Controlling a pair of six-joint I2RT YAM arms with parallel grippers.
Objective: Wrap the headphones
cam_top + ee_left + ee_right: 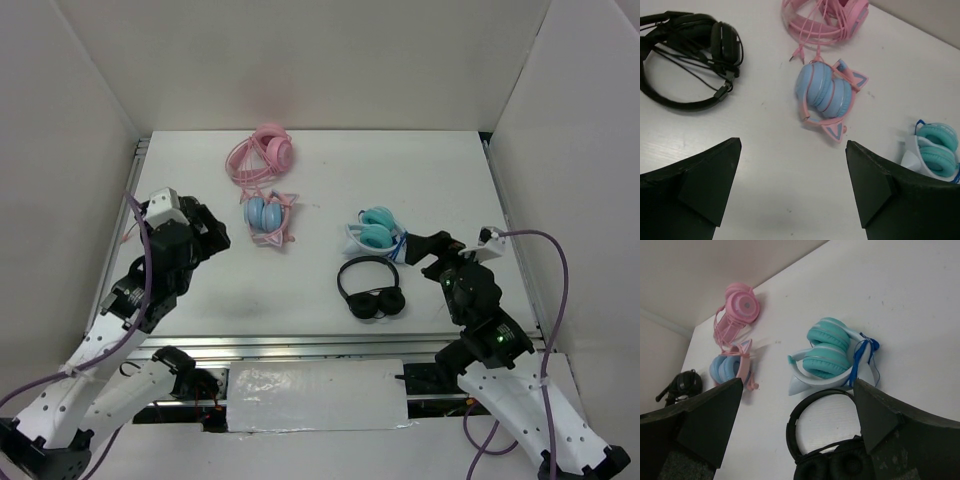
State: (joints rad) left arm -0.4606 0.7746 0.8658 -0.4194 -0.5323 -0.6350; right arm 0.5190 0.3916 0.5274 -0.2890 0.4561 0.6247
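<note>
While the left gripper hangs over the left side of the table, its jaws stand wide apart with nothing between them; the left wrist view looks straight out past both fingers to bare tabletop.

- The headphones lie just right of that gripper and apart from it. They are folded, blue cups stacked together, cat-eared band at the right side.
- Thin pink strands cross the cups. No long cable trails loose on the table, only what may be a short stub at the near edge, too small to be sure.
- All-pink pair: just behind, its own cord looped, plug lying close to the blue cups.
- Black pair and teal-and-white pair: centre-right, near each other.
- Right gripper: fingers spread, empty, poised beside the teal pair.

Judgement: the wrap looks finished or nearly so, hands off. The next move calls for checking for a loose tail; if one exists, pinch and tuck it without snagging the neighbouring pink cord. Otherwise retreat.
</note>
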